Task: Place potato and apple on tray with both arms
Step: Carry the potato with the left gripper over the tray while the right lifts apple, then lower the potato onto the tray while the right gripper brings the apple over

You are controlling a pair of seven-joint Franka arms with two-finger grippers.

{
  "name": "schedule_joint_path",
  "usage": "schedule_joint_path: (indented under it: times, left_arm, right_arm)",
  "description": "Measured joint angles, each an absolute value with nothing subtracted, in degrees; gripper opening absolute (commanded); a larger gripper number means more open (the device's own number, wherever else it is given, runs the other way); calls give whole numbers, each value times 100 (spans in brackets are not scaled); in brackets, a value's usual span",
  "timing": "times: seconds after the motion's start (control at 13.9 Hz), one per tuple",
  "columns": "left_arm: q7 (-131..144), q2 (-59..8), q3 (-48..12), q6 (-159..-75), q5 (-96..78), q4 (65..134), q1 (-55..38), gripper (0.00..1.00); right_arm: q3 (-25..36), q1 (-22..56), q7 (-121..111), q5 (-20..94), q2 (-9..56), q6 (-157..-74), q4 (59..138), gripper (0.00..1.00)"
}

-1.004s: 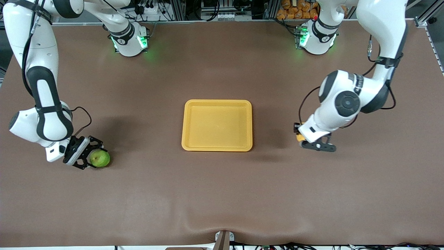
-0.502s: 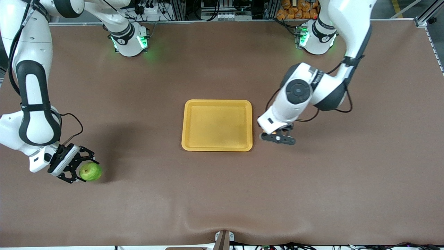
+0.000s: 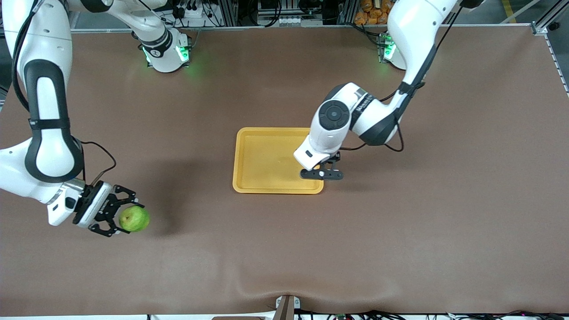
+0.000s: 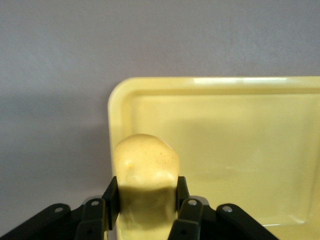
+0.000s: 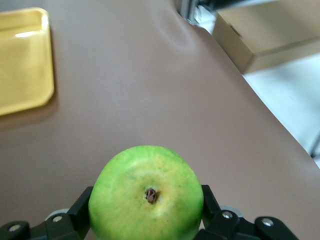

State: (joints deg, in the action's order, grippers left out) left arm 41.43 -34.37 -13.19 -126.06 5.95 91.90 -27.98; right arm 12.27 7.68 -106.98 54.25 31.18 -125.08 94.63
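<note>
yellow tray (image 3: 266, 160) sits mid-worktop (image 3: 400, 231), long sides running across the front view. nothing lies on its floor; the wrist views show bare yellow plastic inside the rim.

left gripper (image 3: 321, 171) hangs over the tray's edge toward the left arm's end, jaws clamped on the potato (image 4: 145, 167) (yellow-orange lump pinched between two black fingers (image 4: 111, 197), rounded end sticking out over the tray corner). in the front view the potato is almost wholly hidden under the wrist.

right gripper (image 3: 116, 215) is up over bare worktop toward the right arm's end, well apart from the tray, jaws clamped on the apple (image 3: 134, 219). right wrist view shows the apple (image 5: 146, 194) stem dimple facing the camera, tray corner (image 5: 25, 60) far off, a cardboard box (image 5: 270, 32) past the worktop's edge.

changes since a second ago: left gripper has travelled from open worktop, well clear of the tray, to over its rim. right gripper has lifted the apple and shifted it slightly trayward. tray has not moved.
</note>
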Motion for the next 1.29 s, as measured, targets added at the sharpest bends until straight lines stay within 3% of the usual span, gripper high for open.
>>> schedule_joint_path:
  times: [0.29,0.5,0.72,1.08,1.29]
  left_arm:
    - [4698,-3775,-1301,-12605,852,9117,-3020,0]
    - [4787,-3936,-1286,-12605,1054,9099,-3020,0]
    - [4790,-4004,-1284,-12602,1058,9082,-3030,0]
    - [4802,-4097,-1284,-12597,1059,9074,-3114,31]
    - [4803,-4105,-1260,-12587,1059,9073,-3112,38]
  right_arm:
    - [1213,1468,-10143,5379,2767,-12461,9886,25]
    - [1214,1859,-9769,5340,2426,-12523,10509,12]
    - [1218,2113,-9761,5334,2141,-12606,11126,10]
    - [1202,2823,-9735,5331,1793,-13531,11704,9]
    - [1185,3403,-9706,5332,1691,-14324,12086,6]
